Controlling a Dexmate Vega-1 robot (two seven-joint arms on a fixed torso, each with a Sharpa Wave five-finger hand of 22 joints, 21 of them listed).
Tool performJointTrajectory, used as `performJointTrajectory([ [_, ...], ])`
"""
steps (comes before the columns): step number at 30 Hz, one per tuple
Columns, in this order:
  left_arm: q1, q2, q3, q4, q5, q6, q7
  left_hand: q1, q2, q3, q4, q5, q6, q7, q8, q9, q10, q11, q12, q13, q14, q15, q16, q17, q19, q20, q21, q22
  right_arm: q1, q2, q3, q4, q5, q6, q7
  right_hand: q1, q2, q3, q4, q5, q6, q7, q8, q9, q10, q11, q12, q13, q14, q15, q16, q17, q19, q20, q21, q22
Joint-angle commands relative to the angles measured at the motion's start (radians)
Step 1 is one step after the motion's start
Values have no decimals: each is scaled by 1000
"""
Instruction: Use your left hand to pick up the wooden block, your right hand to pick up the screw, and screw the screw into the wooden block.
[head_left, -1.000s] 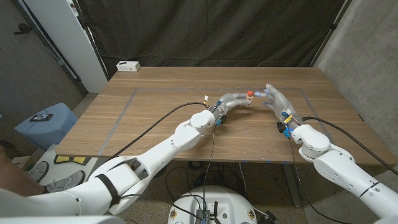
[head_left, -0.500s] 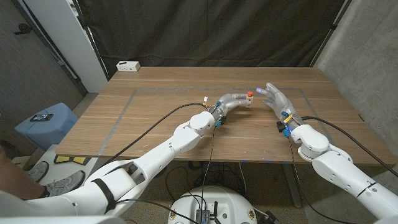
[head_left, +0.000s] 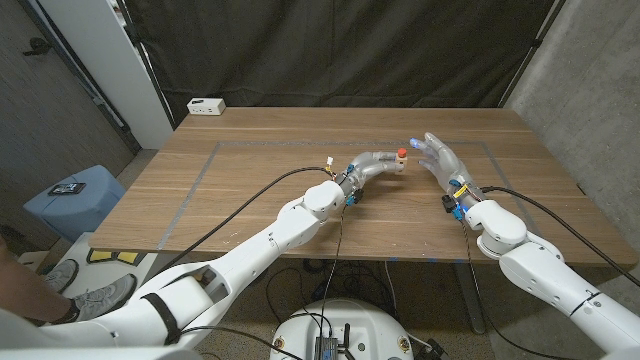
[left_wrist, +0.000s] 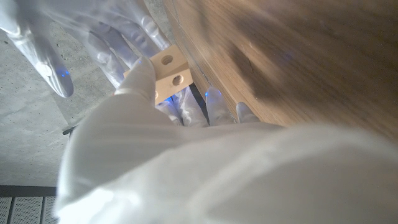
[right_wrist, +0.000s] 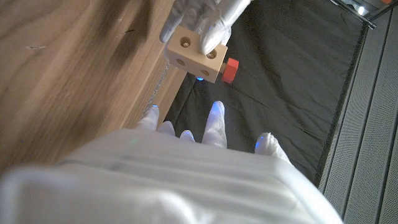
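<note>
Left hand (head_left: 375, 163) grips the wooden block (head_left: 399, 162) — fingers wrapped around one end, block lifted clear of the surface (head_left: 250, 200). The right wrist view shows the block (right_wrist: 196, 53) as a pale rectangular piece with two round holes on the face toward the camera; the left hand's fingers (right_wrist: 205, 18) cover its far end. In the left wrist view the block (left_wrist: 168, 71) sits past the thumb (left_wrist: 140, 78), again two holes visible.

Screw (head_left: 402, 151) — red head, sitting in the block. In the right wrist view its red head (right_wrist: 230, 70) sticks out of one side face of the block; the shank is not visible, so depth of engagement can't be read.

Right hand (head_left: 440, 160) is just beside the block, on the side away from the left hand, fingers spread and released, holding nothing. Its fingertips (right_wrist: 214, 115) point toward the block with a clear gap to both block and screw head. In the left wrist view it (left_wrist: 62, 37) shows blurred beyond the block, fingers apart.

Other items relative to the block: a white power strip (head_left: 207, 105) well apart, at the surface's far left corner; grey tape lines (head_left: 200, 170) mark a rectangle on the surface.
</note>
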Motion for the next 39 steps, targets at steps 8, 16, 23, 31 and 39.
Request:
performJointTrajectory([
  [8,21,30,-1,-57,5,24,8,7,-3,11,-1,3,1,3,0,5,8,-7,24,7,5,-66,-4,-1,1,1,6,4,18,17,-28,20,0,21,22,-11,6,-3,7,1,14,-3,19,1,-55,-9,4,2,-133,6,0,2,-15,2,1,2],
  [16,18,30,0,-56,8,25,8,8,-3,14,0,3,0,2,-1,5,6,-7,25,7,6,-66,-4,0,1,0,6,4,18,21,-32,25,-4,29,19,-7,10,0,5,4,63,1,35,0,-49,-22,12,2,-131,1,3,-2,-17,2,4,2],
  [23,17,29,-1,-56,7,28,10,7,-4,16,1,2,-1,-2,-1,4,5,-7,25,7,6,-65,-5,0,2,1,6,4,14,25,-33,25,-5,31,12,-1,12,3,2,6,114,11,46,0,-34,-32,19,1,-123,-6,6,-5,-12,4,9,2],
  [31,16,28,-1,-53,5,30,9,6,-6,16,2,2,-4,-5,-2,5,3,-7,24,8,6,-63,-4,0,1,1,6,4,11,30,-34,23,-4,29,3,8,17,8,-3,7,176,21,55,1,-13,-38,23,1,-115,-10,9,-8,-5,4,12,2],
  [39,13,26,-2,-46,2,30,5,7,-5,17,3,1,-3,-1,-2,5,1,-7,24,8,4,-64,-4,1,1,2,6,4,10,33,-37,21,-7,27,-4,13,18,11,-6,8,202,26,56,0,1,-40,26,1,-109,-13,10,-10,0,5,13,1],
])
